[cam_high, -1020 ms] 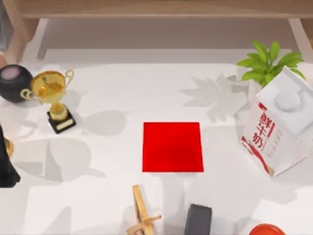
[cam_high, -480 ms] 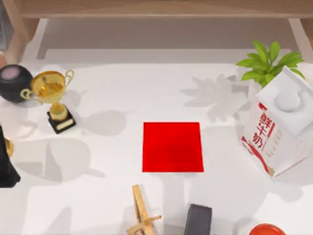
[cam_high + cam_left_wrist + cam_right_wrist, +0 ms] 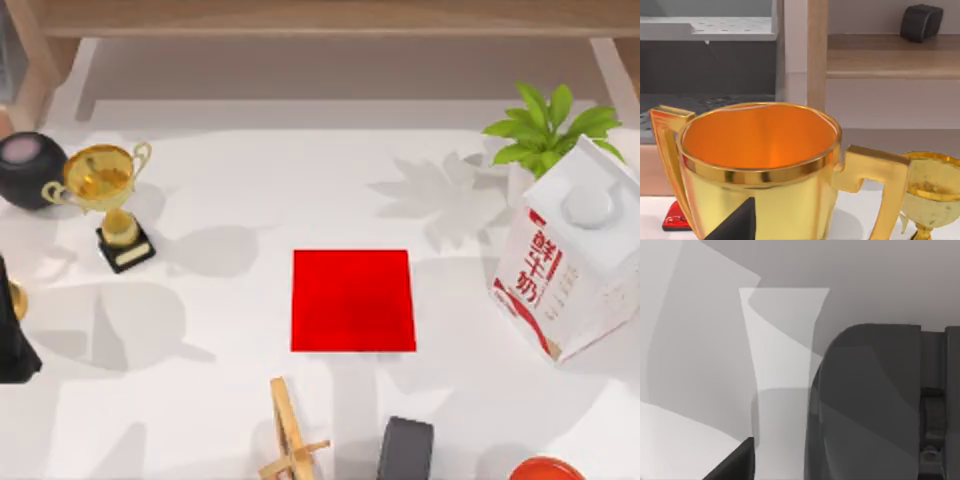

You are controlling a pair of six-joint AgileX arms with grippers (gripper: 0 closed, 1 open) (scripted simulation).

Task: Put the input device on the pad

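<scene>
The pad (image 3: 353, 300) is a flat bright red square in the middle of the white table. The input device (image 3: 405, 449), a dark grey rounded mouse, lies near the table's front edge, just below and right of the pad and apart from it. In the right wrist view the mouse (image 3: 870, 405) looms close, its centre groove showing, and a dark corner of my right gripper (image 3: 735, 465) sits beside it. My left arm (image 3: 12, 340) is parked at the table's left edge, close to a gold trophy (image 3: 760, 170).
A gold trophy (image 3: 108, 190) and a black round object (image 3: 25, 168) stand at the back left. A milk carton (image 3: 570, 265) and a green plant (image 3: 548, 125) stand on the right. A wooden piece (image 3: 290, 435) lies left of the mouse. A red round thing (image 3: 545, 469) sits at the front right.
Shadows on the table's front right have slid leftward toward the mouse. No object on the table has moved.
</scene>
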